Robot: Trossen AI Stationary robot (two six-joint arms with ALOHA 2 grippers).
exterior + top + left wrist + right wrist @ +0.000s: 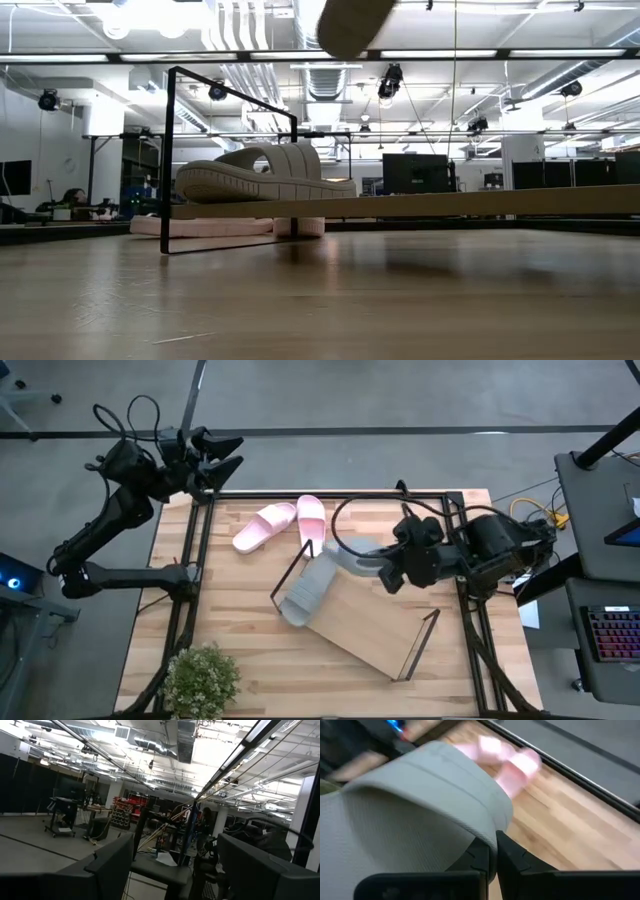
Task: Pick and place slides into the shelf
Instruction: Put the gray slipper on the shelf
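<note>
Second grey slide (352, 556) held over the shelf (370, 622), with slip risk.

My right gripper (492, 851) has its fingers pinched nearly shut on this slide's edge; such a thin hold could slip and knock the grey slide (305, 592) already lying at the shelf's end. The pink pair (283, 523) waits on the table. My left gripper (222, 457) idles, fingers apart, empty.

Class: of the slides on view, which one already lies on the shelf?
The grey slide at the shelf's left end. The two pink slides lie on the table, and the right gripper holds the other grey one.
</note>
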